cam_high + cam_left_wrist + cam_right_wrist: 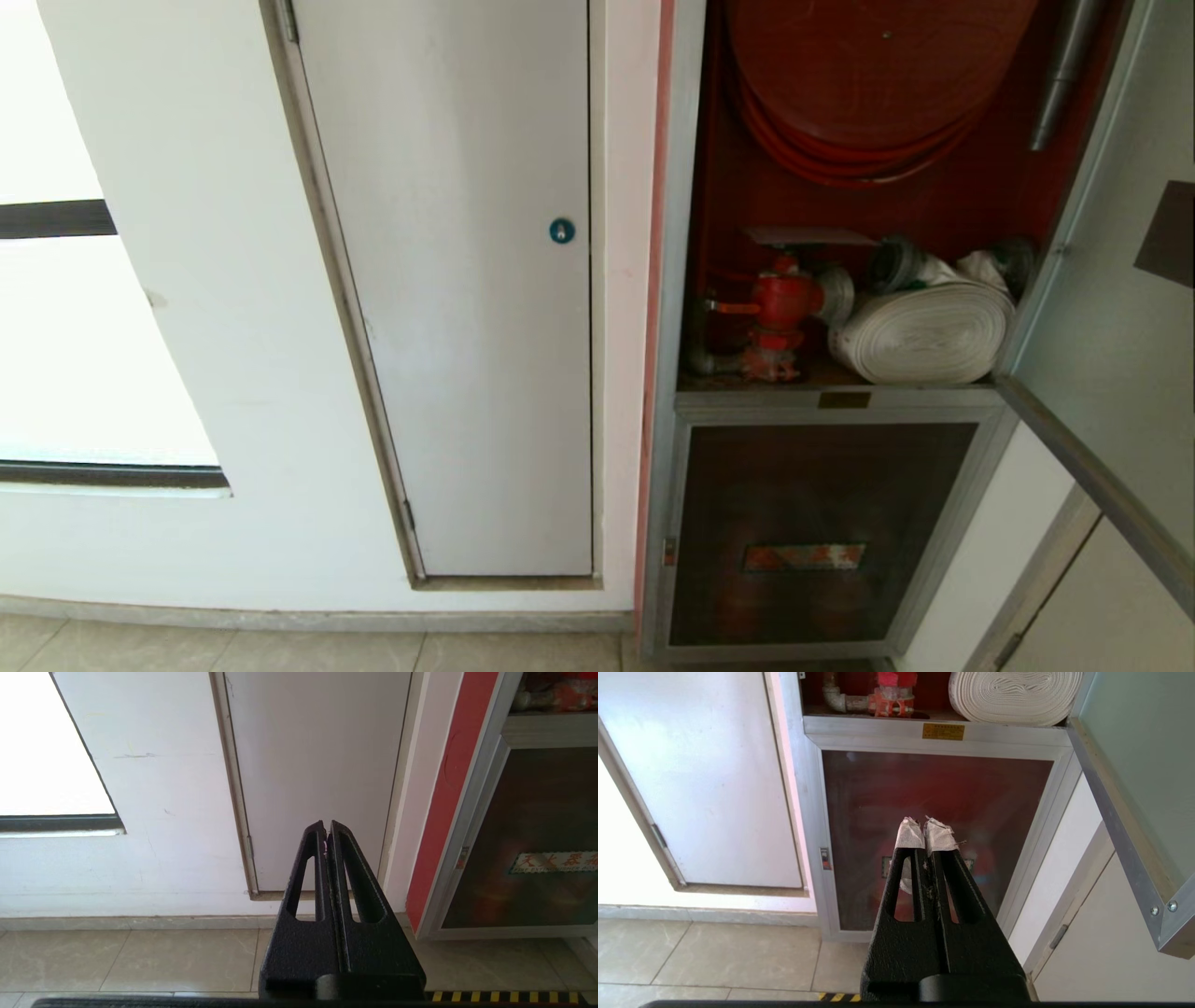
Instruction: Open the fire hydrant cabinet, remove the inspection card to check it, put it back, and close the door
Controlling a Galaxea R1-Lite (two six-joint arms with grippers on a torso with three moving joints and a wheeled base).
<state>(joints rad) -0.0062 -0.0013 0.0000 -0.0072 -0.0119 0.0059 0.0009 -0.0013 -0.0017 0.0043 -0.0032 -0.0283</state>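
One tall silver metal-framed fire hydrant cabinet [674,401], red inside, standing open; its large tinted glass door [1111,355] in silver frame swung out to the robot's right. One thin pale inspection card [810,236], lying flat atop the red valve [780,303], beside the white rolled hose [924,331]. Handling, judged: light, flexible, easily creased or slid off; pinch at the free front edge. Two end effectors, left [327,828] and right [927,828], both pressed together, empty, held low, well below and apart from the card.
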